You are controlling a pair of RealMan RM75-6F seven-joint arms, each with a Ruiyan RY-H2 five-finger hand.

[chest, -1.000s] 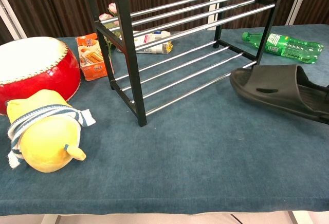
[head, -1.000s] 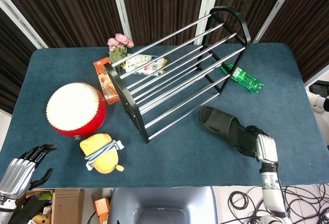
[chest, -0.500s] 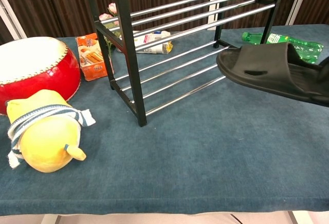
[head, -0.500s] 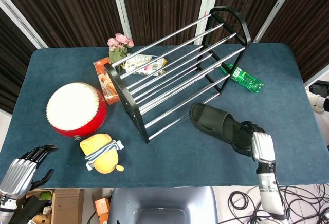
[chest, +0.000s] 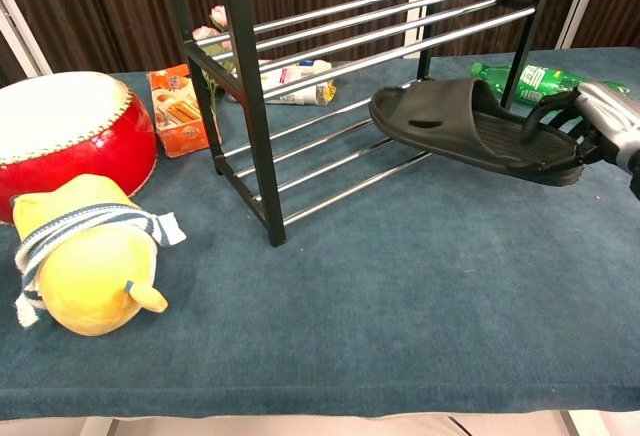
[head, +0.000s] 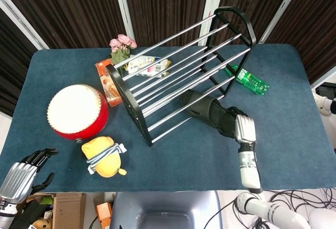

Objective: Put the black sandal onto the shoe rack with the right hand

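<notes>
The black sandal looks like smooth rubber, with a wide strap and a ribbed sole bed. The silver right hand holds its heel, fingers curled round the back. The sandal is up off the blue cloth table, its toe over the low shiny bars of the black shoe rack. The left hand hangs by the table's corner with fingers spread, holding nothing. The words on the green bottle are too small to read.
</notes>
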